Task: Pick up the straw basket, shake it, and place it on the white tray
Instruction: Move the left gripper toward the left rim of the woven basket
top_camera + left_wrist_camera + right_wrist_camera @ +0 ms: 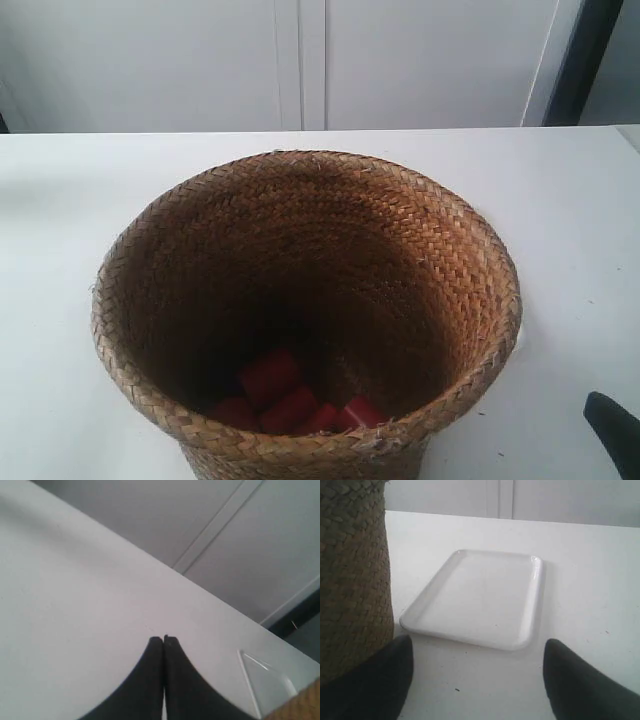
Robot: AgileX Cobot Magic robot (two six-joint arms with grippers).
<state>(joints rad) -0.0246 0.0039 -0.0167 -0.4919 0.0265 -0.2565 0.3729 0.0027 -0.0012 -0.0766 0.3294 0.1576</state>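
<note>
The straw basket stands upright on the white table and fills the middle of the exterior view. Red blocks lie at its bottom. In the right wrist view the white tray lies flat on the table beside the basket's wall, with nothing on it. My right gripper is open just short of the tray, one finger close to the basket's side. My left gripper is shut on nothing, low over bare table. A tray corner and a bit of the basket show beside it.
White cabinet doors stand behind the table's far edge. A black fingertip of the arm at the exterior view's right shows low beside the basket. A dark upright stands at the back right.
</note>
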